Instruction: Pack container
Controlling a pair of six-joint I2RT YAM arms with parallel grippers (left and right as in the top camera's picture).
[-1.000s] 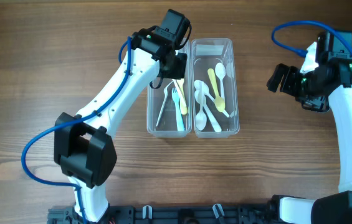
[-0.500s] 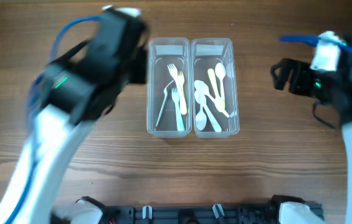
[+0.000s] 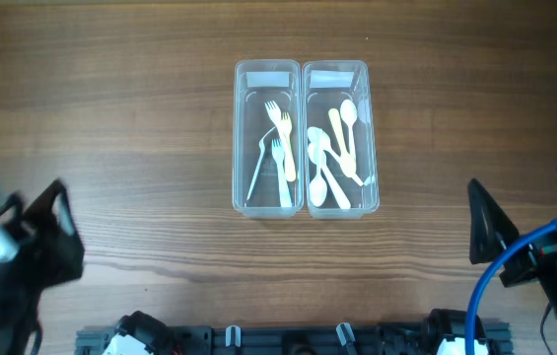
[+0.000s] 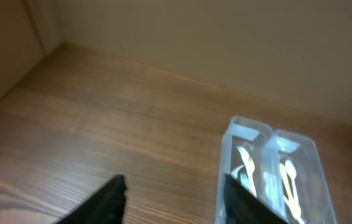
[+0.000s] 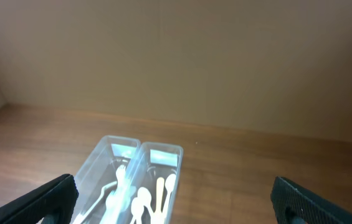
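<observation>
Two clear plastic containers stand side by side at the table's centre. The left container holds several forks, white, yellow and pale blue. The right container holds several spoons, white and yellow. My left gripper is at the front left, far from the containers, open and empty. My right gripper is at the front right, open and empty. In the left wrist view the open fingers frame bare table, with the containers at right. In the right wrist view the wide-open fingers point across the table towards the wall, with both containers at lower left.
The wooden table surrounds the containers. A dark rail runs along the front edge between the arm bases. A beige wall stands behind the table.
Both arms have pulled back from beside the containers to the front corners. The left gripper left the spot over the left container. The cutlery has not moved.
</observation>
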